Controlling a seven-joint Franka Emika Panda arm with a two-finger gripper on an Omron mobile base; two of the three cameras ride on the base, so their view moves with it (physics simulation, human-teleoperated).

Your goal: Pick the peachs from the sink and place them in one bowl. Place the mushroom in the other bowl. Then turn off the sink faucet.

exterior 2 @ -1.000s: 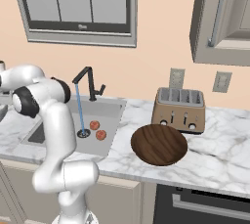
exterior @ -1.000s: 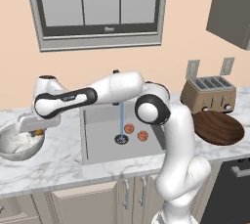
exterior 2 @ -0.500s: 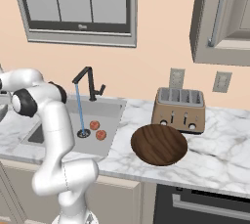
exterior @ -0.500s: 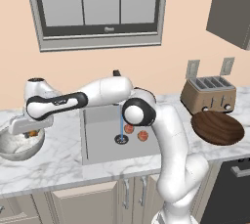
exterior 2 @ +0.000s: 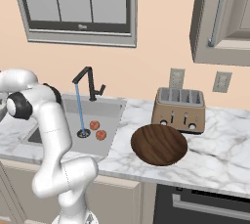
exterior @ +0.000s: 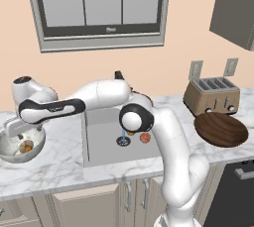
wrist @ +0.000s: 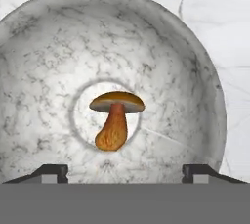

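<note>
The mushroom, brown cap and orange-tan stem, lies free on the bottom of the grey-white speckled bowl. My gripper hangs open just above it, its fingertips wide apart. From the left base camera the gripper sits over that bowl at the counter's left end, with the mushroom inside. Two red-orange peaches rest in the sink beside the drain. The wooden bowl stands right of the sink. The black faucet runs a thin stream of water.
A toaster stands behind the wooden bowl against the wall. My arm stretches from the base leftward across the sink, its elbow above the basin and hiding part of one peach. An oven front sits below the right counter.
The gripper went from shut to open and let the mushroom drop into the speckled bowl. The hand also sank lower and further left over that bowl.
</note>
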